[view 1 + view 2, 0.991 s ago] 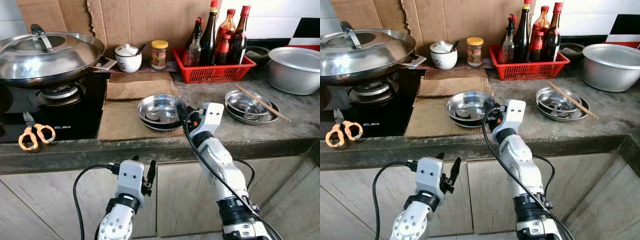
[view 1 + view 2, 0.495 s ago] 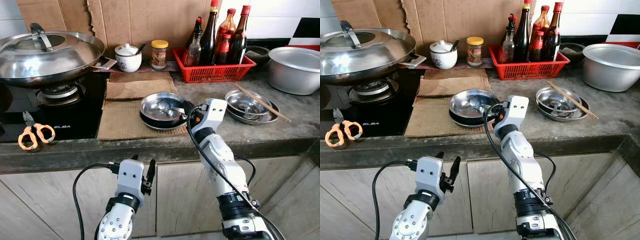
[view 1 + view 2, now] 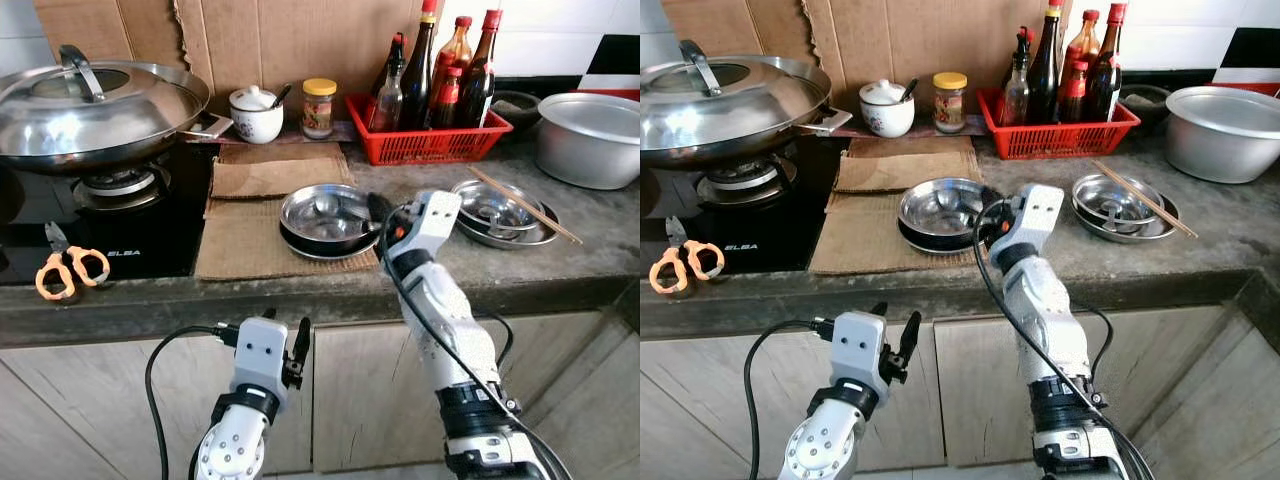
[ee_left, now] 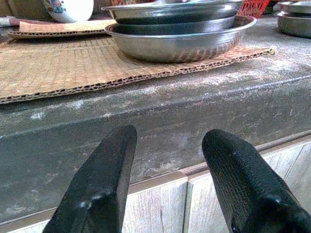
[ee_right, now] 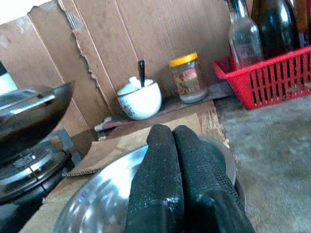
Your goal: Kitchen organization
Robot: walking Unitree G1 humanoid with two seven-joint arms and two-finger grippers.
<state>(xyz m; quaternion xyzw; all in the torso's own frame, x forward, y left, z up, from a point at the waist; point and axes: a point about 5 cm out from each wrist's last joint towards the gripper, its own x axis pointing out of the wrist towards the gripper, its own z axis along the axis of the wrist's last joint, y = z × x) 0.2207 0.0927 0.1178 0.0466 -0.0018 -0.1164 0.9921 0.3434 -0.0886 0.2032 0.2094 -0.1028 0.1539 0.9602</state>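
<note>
Countertop steel dish (image 3: 325, 218) under right pincer (image 5: 181, 145) (fingers pressed together).

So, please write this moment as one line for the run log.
right gripper: shut above rim of steel bowl | bowl: on cardboard mat | left gripper: open, idle below counter

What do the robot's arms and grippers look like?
Both arms are silver-white and jointed, with boxy white wrist blocks and black cables looping along them. The left gripper and right gripper each have two long black fingers with a bumpy, textured surface.
</note>
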